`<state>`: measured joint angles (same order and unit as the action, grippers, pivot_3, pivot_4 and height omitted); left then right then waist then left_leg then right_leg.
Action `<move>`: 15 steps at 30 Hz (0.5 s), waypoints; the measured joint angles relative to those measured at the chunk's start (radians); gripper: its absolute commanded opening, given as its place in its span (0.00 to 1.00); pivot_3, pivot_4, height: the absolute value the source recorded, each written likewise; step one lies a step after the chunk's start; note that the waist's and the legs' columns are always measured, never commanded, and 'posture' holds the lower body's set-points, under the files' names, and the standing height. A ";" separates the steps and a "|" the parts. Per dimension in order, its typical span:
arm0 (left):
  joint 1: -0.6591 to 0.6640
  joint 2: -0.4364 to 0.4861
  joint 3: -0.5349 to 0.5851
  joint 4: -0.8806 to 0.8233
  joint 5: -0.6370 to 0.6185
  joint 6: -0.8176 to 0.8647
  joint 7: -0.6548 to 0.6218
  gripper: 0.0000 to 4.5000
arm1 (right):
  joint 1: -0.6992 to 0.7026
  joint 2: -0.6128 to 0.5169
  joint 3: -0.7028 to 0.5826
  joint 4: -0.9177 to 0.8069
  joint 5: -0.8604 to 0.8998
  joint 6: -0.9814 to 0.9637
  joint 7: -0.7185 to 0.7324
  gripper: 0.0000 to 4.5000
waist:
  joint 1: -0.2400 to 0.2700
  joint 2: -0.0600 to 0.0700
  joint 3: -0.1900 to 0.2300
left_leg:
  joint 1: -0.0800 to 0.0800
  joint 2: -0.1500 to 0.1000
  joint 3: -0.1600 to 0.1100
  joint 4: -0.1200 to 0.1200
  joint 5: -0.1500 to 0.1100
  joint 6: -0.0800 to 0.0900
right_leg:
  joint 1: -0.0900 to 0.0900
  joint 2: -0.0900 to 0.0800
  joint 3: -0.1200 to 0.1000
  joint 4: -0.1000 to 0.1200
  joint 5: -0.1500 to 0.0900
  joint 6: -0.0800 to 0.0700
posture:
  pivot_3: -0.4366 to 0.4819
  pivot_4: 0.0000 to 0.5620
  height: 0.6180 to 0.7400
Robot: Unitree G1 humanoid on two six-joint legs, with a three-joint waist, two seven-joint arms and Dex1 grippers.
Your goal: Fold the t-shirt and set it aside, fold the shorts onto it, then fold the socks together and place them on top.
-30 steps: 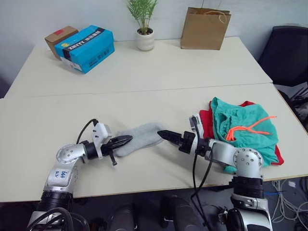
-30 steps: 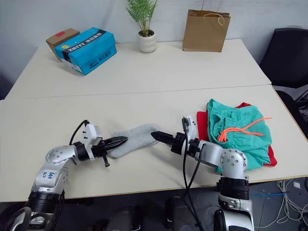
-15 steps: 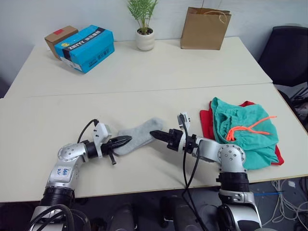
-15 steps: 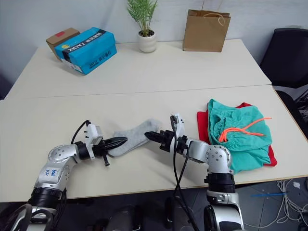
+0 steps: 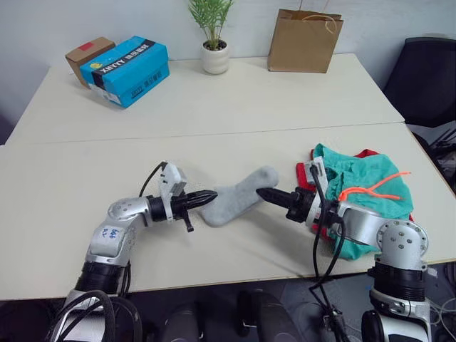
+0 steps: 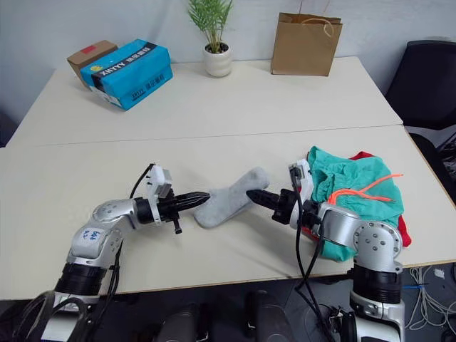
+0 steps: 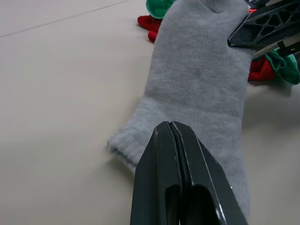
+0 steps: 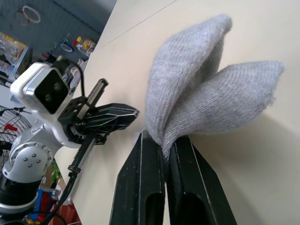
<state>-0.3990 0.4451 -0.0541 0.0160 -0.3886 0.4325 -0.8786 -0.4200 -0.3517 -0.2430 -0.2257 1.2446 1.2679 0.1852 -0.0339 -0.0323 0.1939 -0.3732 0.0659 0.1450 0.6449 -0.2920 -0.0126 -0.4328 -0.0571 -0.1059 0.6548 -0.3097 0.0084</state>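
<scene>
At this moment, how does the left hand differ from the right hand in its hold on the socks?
The right hand is shut on the socks, grey knit pinched in it; the left hand is shut at their cuff end with no fabric visibly caught. The right hand lies beside the shorts; the left hand lies over bare table. Both point toward each other along the socks.

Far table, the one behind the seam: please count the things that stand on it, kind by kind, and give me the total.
Boxes: 2, a brown cardboard box and a blue box
Potted plant: 1
Brown paper bag: 1
Total: 4
</scene>
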 measured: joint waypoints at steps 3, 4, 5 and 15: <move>-0.006 -0.003 -0.044 0.002 0.054 -0.001 0.032 0.00 | -0.013 0.000 0.081 0.000 -0.068 -0.015 0.014 0.00 | 0.003 0.000 0.000 | 0.000 0.000 0.000 0.000 0.000 0.000 | 0.000 0.000 0.000 0.000 0.000 0.000 | 0.48 0.27 1.00; -0.006 -0.003 -0.055 0.007 0.076 -0.008 0.044 0.00 | -0.017 -0.001 0.109 0.000 -0.096 -0.023 0.023 0.00 | 0.004 0.000 0.000 | -0.001 0.000 0.000 0.000 0.000 0.000 | 0.000 -0.001 0.000 -0.001 0.000 0.000 | 0.48 0.27 1.00; -0.006 -0.003 -0.063 0.013 0.091 -0.012 0.055 0.00 | -0.023 -0.001 0.131 0.000 -0.119 -0.027 0.031 0.00 | 0.004 0.000 0.000 | -0.001 0.000 0.000 0.001 0.000 0.000 | 0.000 -0.001 0.000 -0.001 0.000 0.000 | 0.48 0.27 1.00; 0.077 0.007 -0.030 -0.053 0.104 0.003 0.115 0.00 | -0.045 -0.015 0.248 -0.050 -0.251 -0.090 0.120 0.00 | 0.002 0.000 0.000 | 0.001 0.000 0.000 0.000 0.000 0.000 | 0.000 -0.001 0.000 0.000 0.000 0.000 | 0.48 0.27 1.00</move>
<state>-0.3221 0.4518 -0.0837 -0.0374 -0.2849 0.4354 -0.7641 -0.4649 -0.3664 0.0046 -0.2756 0.9937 1.1776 0.3047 -0.0315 -0.0323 0.1938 -0.3726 0.0661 0.1455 0.6451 -0.2925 -0.0123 -0.4325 -0.0577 -0.1056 0.6545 -0.3097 0.0084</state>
